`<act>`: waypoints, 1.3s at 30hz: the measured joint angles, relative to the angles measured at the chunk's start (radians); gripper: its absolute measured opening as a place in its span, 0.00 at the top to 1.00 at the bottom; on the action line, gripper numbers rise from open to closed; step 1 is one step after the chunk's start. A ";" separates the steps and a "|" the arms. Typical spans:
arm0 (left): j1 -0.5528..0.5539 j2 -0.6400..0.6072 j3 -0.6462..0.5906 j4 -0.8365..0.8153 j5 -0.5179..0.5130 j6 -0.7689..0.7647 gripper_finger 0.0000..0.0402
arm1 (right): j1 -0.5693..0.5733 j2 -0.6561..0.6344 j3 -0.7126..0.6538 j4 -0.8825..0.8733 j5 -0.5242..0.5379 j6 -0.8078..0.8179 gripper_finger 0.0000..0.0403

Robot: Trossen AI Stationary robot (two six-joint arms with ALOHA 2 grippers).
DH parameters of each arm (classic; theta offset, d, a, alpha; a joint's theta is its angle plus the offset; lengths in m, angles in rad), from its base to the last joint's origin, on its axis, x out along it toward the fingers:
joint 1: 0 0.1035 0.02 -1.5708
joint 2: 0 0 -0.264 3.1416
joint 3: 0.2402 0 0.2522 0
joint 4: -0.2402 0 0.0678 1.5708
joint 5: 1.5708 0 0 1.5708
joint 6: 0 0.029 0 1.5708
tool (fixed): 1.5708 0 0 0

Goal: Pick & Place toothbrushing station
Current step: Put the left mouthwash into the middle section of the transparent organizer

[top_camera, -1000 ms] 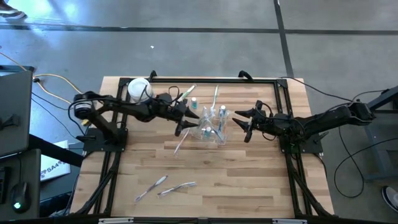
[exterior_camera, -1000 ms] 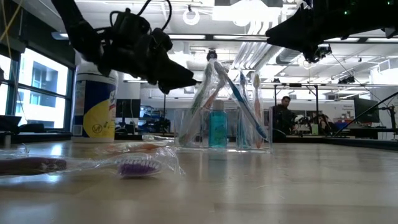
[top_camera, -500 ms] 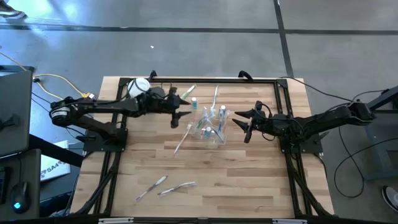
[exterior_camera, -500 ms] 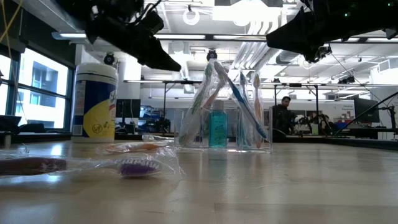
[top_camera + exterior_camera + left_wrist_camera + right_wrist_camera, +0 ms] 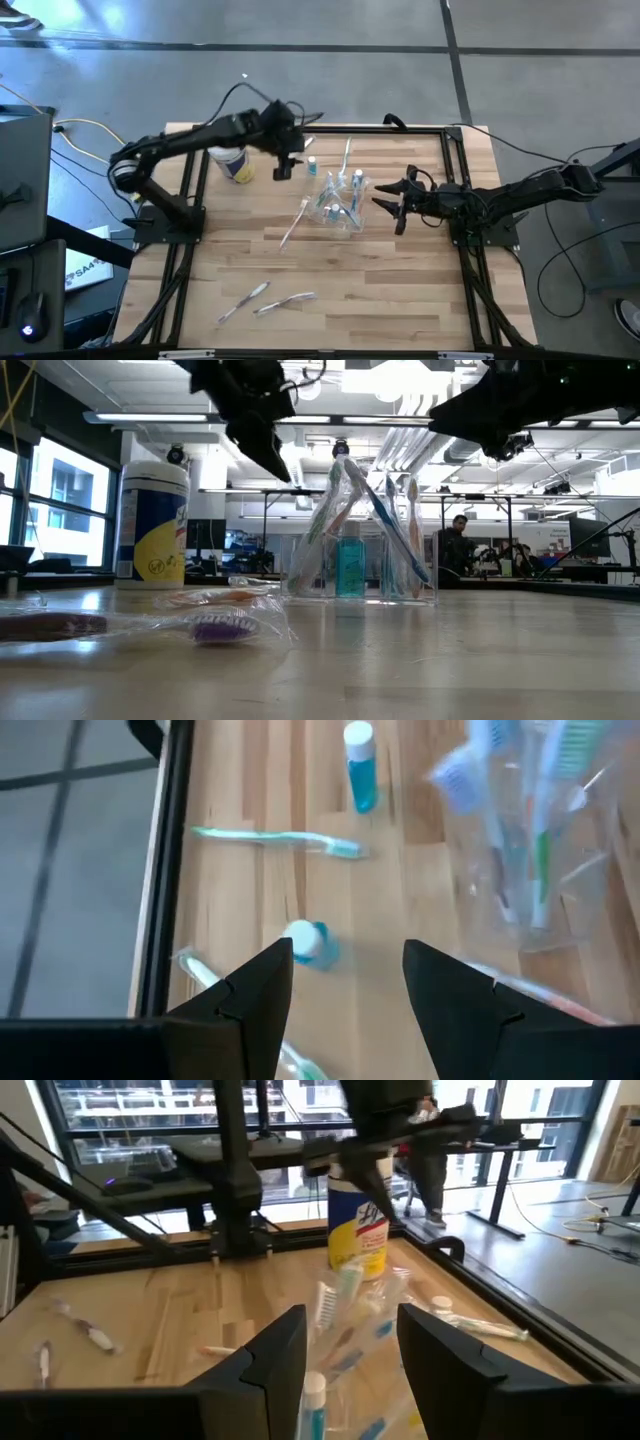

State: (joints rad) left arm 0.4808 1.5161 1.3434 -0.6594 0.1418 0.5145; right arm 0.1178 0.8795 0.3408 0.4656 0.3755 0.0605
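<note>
Low view: white tub (image 5: 152,520), yellow label, writing unreadable.

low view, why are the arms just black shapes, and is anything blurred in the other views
Low view: bright ceiling lights behind backlight both arms into silhouettes, and the nearest wrapped toothbrush is soft. Left wrist view: the clear holder with its brushes is smeared, the small teal bottle crisper. High view: evenly lit, the holder barely shows against wood.

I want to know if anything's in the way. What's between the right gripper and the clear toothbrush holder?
Nothing. In the high view only bare wood of the table separates the right gripper from the clear toothbrush holder; its fingers stand open just short of it.
</note>
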 joint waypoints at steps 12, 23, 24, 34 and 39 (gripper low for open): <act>0.136 0.168 0.063 -0.025 0.139 0.173 0.53 | 0.000 0.000 0.000 -0.009 -0.020 0.000 0.63; 0.134 0.255 0.063 0.052 0.201 0.215 0.53 | 0.000 0.000 0.000 -0.036 -0.020 0.000 0.63; 0.134 0.258 0.063 0.060 0.204 0.215 0.53 | 0.000 0.000 0.000 -0.038 -0.020 0.000 0.63; 0.134 0.258 0.036 0.112 0.215 0.215 0.53 | 0.000 0.000 0.000 -0.042 -0.020 0.000 0.63; 0.134 0.258 0.005 0.145 0.214 0.211 0.53 | 0.000 0.000 0.000 -0.047 -0.020 0.000 0.63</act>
State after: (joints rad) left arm 0.6151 1.7737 1.3481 -0.5142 0.3561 0.7255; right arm 0.1177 0.8795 0.3408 0.4187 0.3555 0.0601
